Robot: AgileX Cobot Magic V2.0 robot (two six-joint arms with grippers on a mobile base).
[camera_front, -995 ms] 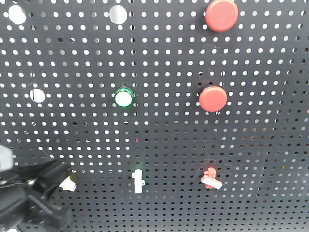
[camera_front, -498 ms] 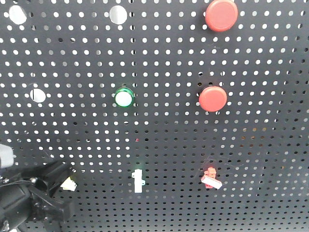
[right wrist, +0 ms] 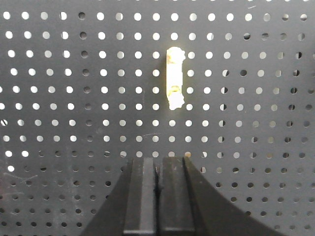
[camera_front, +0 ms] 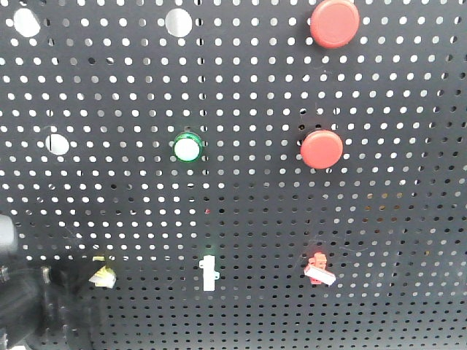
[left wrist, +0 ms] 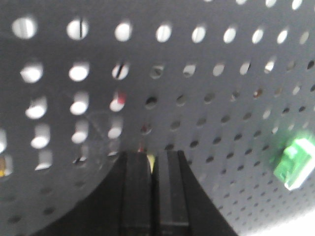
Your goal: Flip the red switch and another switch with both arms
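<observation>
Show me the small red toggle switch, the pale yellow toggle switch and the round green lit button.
Small red toggle switch (camera_front: 319,267): front view, where red base meets white lever.
Pale yellow toggle switch (camera_front: 103,274): front view, its middle.
Round green lit button (camera_front: 187,149): front view, its white centre.

A lab test rig: a black perforated metal panel (camera_front: 408,219) carrying round red plastic push buttons (camera_front: 322,149) (camera_front: 335,22) and a green-lit round button (camera_front: 187,148).
</observation>
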